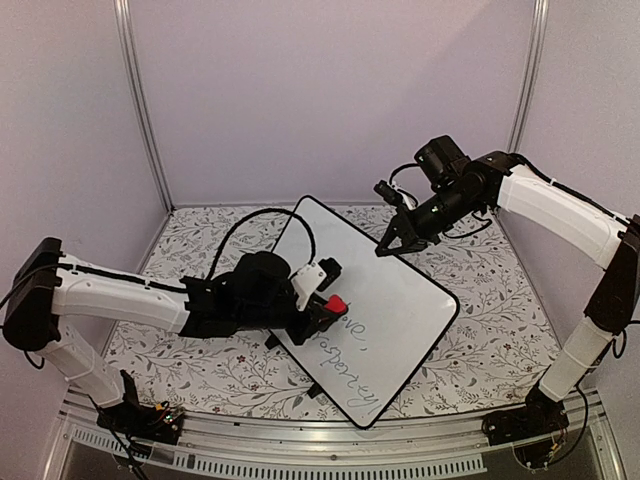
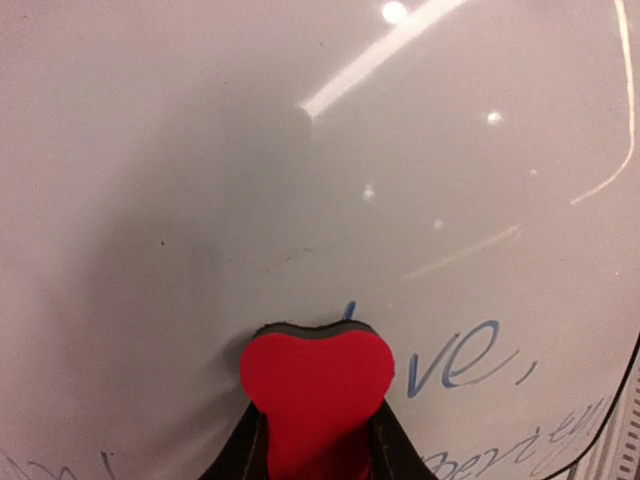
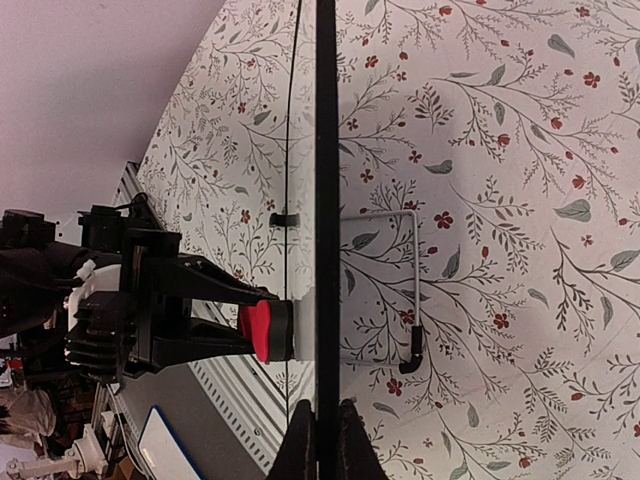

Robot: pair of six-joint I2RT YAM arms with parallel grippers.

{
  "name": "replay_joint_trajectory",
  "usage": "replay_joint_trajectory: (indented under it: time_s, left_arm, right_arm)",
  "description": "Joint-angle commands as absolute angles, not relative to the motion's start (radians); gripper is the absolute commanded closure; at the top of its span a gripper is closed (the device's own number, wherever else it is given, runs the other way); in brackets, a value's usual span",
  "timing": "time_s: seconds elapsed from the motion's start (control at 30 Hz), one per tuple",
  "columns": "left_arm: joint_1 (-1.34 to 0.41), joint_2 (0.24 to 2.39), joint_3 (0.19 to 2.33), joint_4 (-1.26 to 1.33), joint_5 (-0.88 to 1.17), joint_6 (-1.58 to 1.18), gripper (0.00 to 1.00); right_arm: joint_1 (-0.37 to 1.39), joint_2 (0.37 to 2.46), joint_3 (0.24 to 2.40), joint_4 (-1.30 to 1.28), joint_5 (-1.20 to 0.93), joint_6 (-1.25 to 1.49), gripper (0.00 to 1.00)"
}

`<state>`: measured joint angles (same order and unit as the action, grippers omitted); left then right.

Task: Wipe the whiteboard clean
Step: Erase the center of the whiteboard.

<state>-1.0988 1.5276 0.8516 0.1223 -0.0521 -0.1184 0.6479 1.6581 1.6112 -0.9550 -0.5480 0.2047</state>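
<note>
Nearest you, the whiteboard (image 1: 400, 300) sits at a slant on the flower-printed surface (image 1: 200, 370), a little right of the middle, with its small black feet (image 1: 315, 390) along the near left edge. Dark cursive handwriting (image 1: 348, 372) runs across its near part; the left wrist view shows it as blue script (image 2: 465, 360). Your left jaws reach in from the left, pinching the red eraser (image 1: 338, 302), whose dark pad is pressed flat on the white face just beside the first written word. In the left wrist view the eraser (image 2: 317, 375) covers the start of that word, and the board above it is bare apart from faint smudges. Farther back, your right jaws are pressed together on the board's thin black rim (image 3: 326, 150) at its far edge, coming down from the right. Seen edge-on from the right wrist, the eraser (image 3: 262, 330) meets one face of the board while a thin wire stand (image 3: 415, 280) lies behind the other.
</note>
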Motion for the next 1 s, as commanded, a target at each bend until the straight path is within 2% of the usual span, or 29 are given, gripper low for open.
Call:
replay_joint_trajectory:
  time_s: [0.0,0.37,0.97]
  left_arm:
    - [-1.111,1.563,0.917,0.106,-0.061,-0.077,1.0]
    - [-1.111,1.612,0.941,0.109,-0.069,-0.067,1.0]
    - [-1.11,1.576,0.848,0.091,-0.089,-0.104,1.0]
  right_arm:
    - [0.672,1.671,1.631,-0.943,-0.568,0.166,1.0]
    - [0.672,1.664,1.626,-0.941,-0.566,0.168,1.0]
    - [0.672,1.664,1.623,-0.94,-0.568,0.167,1.0]
